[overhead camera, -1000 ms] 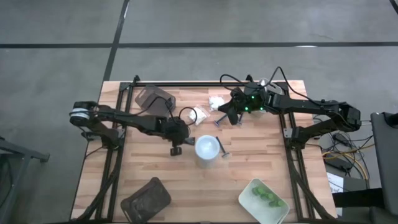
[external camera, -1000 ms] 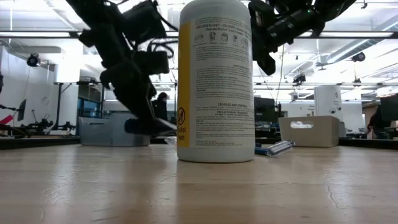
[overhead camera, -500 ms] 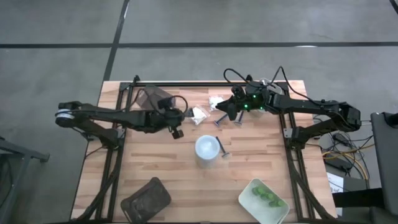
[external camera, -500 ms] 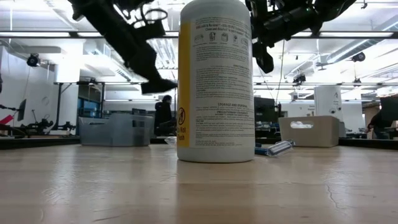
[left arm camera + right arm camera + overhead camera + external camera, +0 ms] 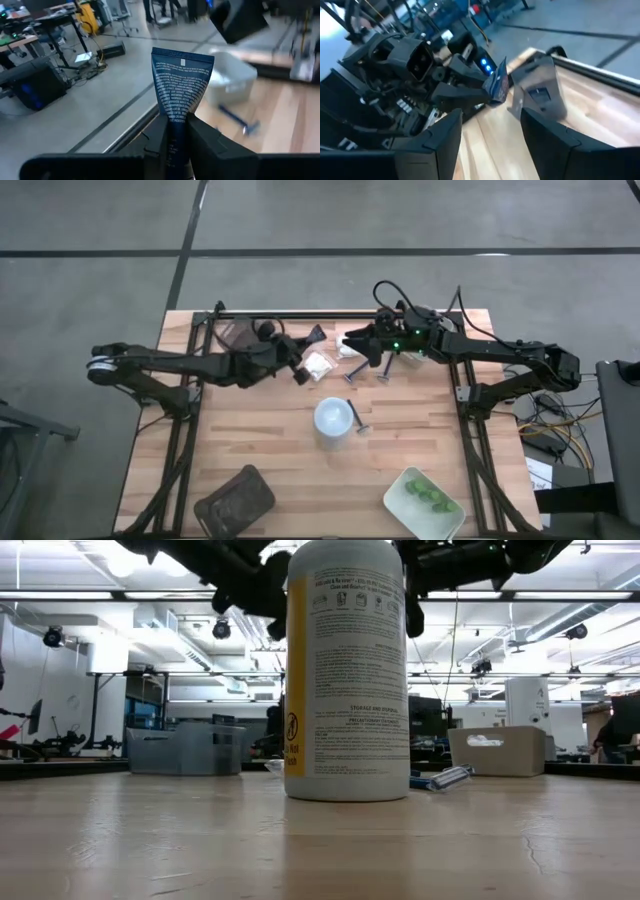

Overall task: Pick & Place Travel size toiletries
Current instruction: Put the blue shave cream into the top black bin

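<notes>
The left end effector (image 5: 305,350) hangs above the desk (image 5: 250,430) at about 11 o'clock from the desk's middle, its fingers (image 5: 212,142) clamped on the lower part of a dark blue tube (image 5: 179,87) with white print. In the left wrist view the tube stands up between the two fingers with its flat crimped end farthest from the wrist. In the high view the tube (image 5: 315,335) shows as a dark piece at the tip of the arm, just beside a small white packet (image 5: 320,364) lying on the wood.

The right end effector (image 5: 352,342) is at about 12 o'clock from the desk's middle, near the left one, its fingers (image 5: 445,137) about half open with nothing between them. Its wrist view looks across at the left arm and the tube (image 5: 498,82) it carries, with a dark brown tray (image 5: 540,97) close by.

A yellow-and-white bottle (image 5: 334,420) stands upright near the desk's centre. One razor (image 5: 358,420) lies touching it at 3 o'clock, and two more razors (image 5: 356,370) lie at 12 o'clock from the bottle. Another white packet (image 5: 349,342) sits by the right end effector. Green pieces (image 5: 428,495) lie in a pale tray (image 5: 398,498) at 4 o'clock, and another dark tray (image 5: 235,498) sits at 7 o'clock.
</notes>
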`<action>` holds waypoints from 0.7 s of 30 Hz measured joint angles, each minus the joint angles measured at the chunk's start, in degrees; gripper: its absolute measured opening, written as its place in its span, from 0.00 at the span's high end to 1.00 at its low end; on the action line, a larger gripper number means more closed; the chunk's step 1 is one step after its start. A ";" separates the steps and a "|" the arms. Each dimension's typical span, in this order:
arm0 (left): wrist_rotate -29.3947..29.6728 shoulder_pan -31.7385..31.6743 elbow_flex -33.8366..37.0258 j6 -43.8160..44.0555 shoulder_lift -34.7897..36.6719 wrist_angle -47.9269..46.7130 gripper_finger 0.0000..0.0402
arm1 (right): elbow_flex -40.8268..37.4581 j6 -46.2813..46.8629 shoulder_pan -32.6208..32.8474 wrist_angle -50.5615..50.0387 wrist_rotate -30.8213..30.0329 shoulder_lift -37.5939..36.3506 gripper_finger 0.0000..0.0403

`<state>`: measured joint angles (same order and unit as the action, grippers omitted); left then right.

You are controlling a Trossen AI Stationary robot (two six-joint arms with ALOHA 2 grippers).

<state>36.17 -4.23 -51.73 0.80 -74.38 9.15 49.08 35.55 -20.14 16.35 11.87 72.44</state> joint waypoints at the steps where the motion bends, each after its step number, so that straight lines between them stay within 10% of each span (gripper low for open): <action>1: 0.04 -0.39 -0.44 0.80 0.00 0.33 0.85 | 0.00 -0.03 0.00 0.69 -0.04 0.00 0.50; 21: 0.13 -2.82 -17.38 0.33 -11.63 -1.59 0.84 | 0.00 0.01 0.00 6.70 -3.07 0.00 0.59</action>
<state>36.29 -7.05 -69.11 1.13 -86.01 7.56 49.08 35.56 -20.14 23.05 8.80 72.44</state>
